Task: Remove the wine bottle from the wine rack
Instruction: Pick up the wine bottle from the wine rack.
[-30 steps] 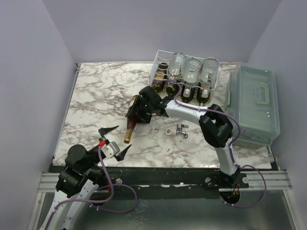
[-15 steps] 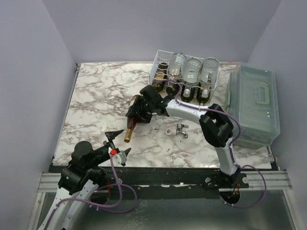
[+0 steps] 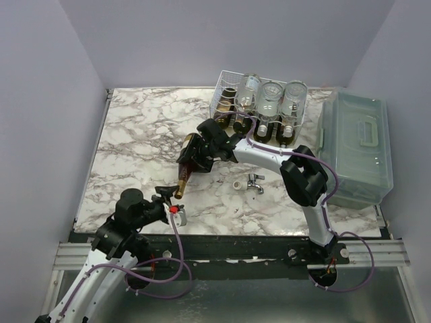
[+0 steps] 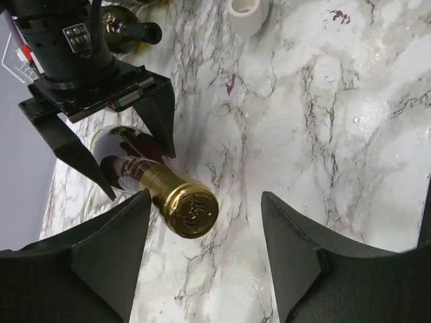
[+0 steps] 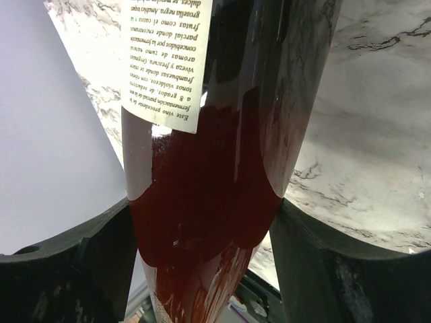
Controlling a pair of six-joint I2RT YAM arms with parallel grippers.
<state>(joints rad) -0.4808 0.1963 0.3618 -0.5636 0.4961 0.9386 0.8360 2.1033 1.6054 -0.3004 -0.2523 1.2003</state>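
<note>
Arms from above: the right arm [image 3: 269, 158] stretches to mid-worktop [image 3: 128, 134], right gripper [image 3: 195, 156] clamped on the wine bottle [image 3: 183, 176], close to the wine rack [image 3: 259, 111] at the far edge. The left arm [image 3: 128, 215] crouches at the near edge. Left wrist: left gripper [image 4: 205, 205] fingers spread either side of the gold cap [image 4: 190, 210]. Right wrist: fingers [image 5: 74, 269] press the bottle's dark body.

On the wine bottle [image 5: 209, 202] I see glossy dark glass, a matt paper label [image 5: 168, 60] and a shiny gold foil cap [image 4: 190, 210]; the surface [image 4: 323, 134] looks like smooth, faintly glossy marble, and the left end effector [image 4: 205, 198] has matt black plastic fingers [image 4: 296, 262].
</note>
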